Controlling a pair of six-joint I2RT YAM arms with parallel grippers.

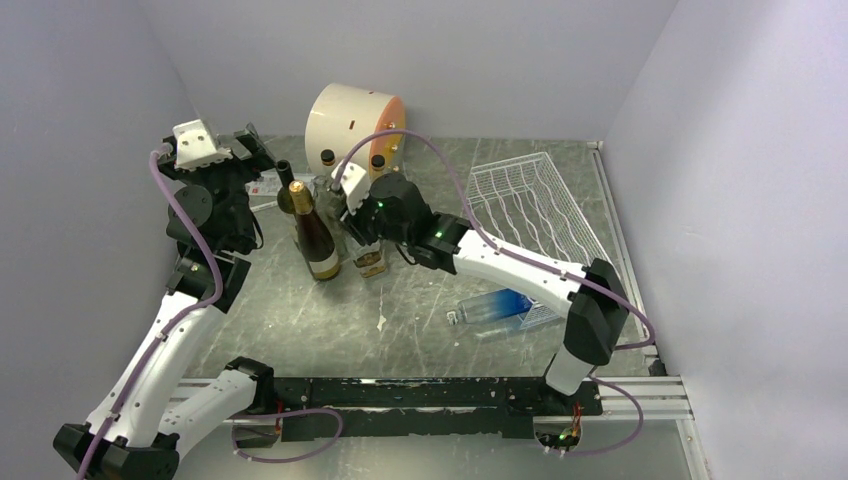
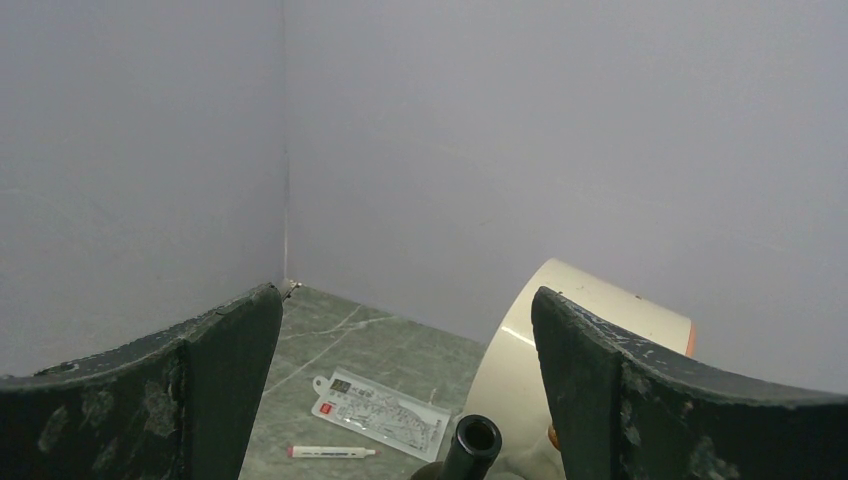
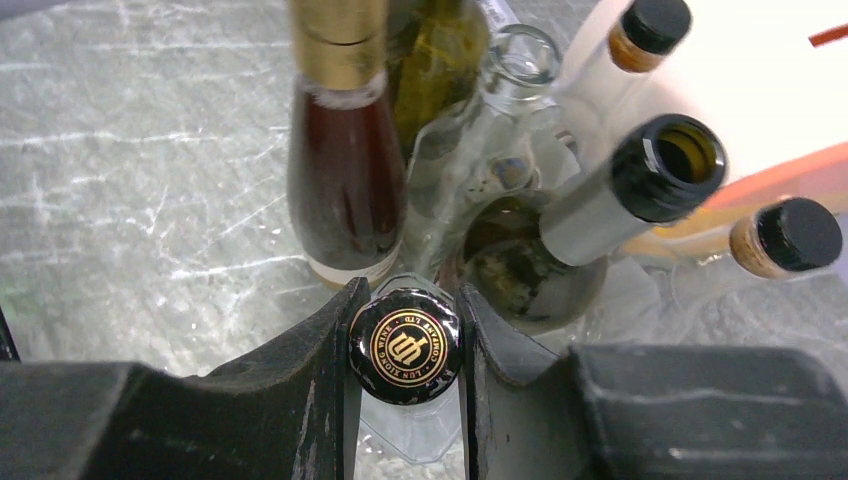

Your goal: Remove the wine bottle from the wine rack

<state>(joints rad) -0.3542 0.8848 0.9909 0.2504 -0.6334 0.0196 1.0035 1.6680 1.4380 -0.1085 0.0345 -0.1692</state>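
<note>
The white wire wine rack [image 1: 530,205] lies at the back right, and no bottle shows in its cradles. My right gripper [image 1: 350,200] is far left of it, in a cluster of upright bottles. In the right wrist view the right gripper [image 3: 408,292] is shut on the black, gold-printed cap [image 3: 404,344] of a clear glass wine bottle [image 1: 368,255] that stands upright. My left gripper [image 1: 248,148] is open and empty, raised at the back left. In the left wrist view the left gripper [image 2: 405,295] has the open neck of a dark bottle [image 2: 472,440] just below it.
A gold-foiled dark bottle [image 1: 312,235] and other bottles crowd the held one. A cream drum with an orange face [image 1: 350,120] stands behind them. A blue plastic bottle [image 1: 495,305] lies at the rack's near end. A packet [image 2: 380,412] and pen [image 2: 330,452] lie at the back left.
</note>
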